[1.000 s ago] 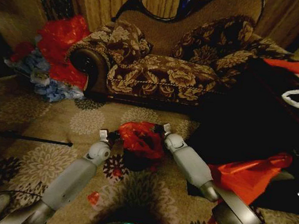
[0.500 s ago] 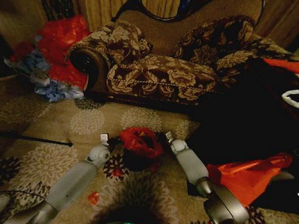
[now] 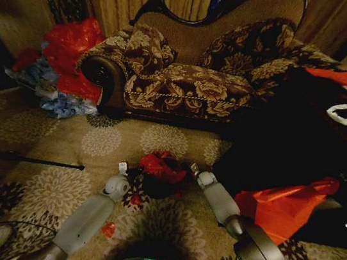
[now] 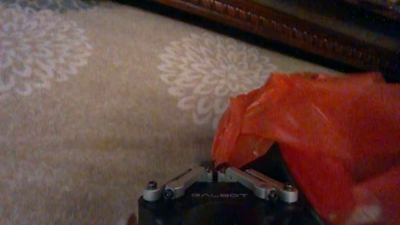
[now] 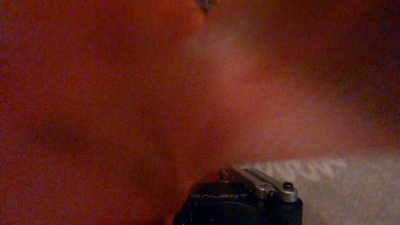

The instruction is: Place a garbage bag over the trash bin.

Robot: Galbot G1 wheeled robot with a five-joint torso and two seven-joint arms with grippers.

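Note:
The red garbage bag (image 3: 163, 166) lies bunched on top of the small black trash bin (image 3: 152, 189), which stands on the carpet just ahead of me. At the bin's left side, my left gripper (image 3: 126, 170) is shut on the bag. The left wrist view shows that gripper (image 4: 216, 171) pinching a folded edge of the garbage bag (image 4: 312, 131). On the bin's right side, my right gripper (image 3: 194, 170) is shut on the other edge. In the right wrist view the garbage bag (image 5: 112, 93) hangs close against my right gripper (image 5: 228, 174) and hides half of it.
A patterned sofa (image 3: 186, 83) stands behind the bin. A heap of red and blue bags (image 3: 63, 63) lies at the left, and a larger orange-red bag (image 3: 285, 207) rests by a dark table (image 3: 300, 148) on the right. A black rod (image 3: 24, 159) and a red scrap (image 3: 108, 229) lie on the carpet.
Both grippers have come down and drawn back toward me with the bag. The bag now sits lower and more bunched on the bin.

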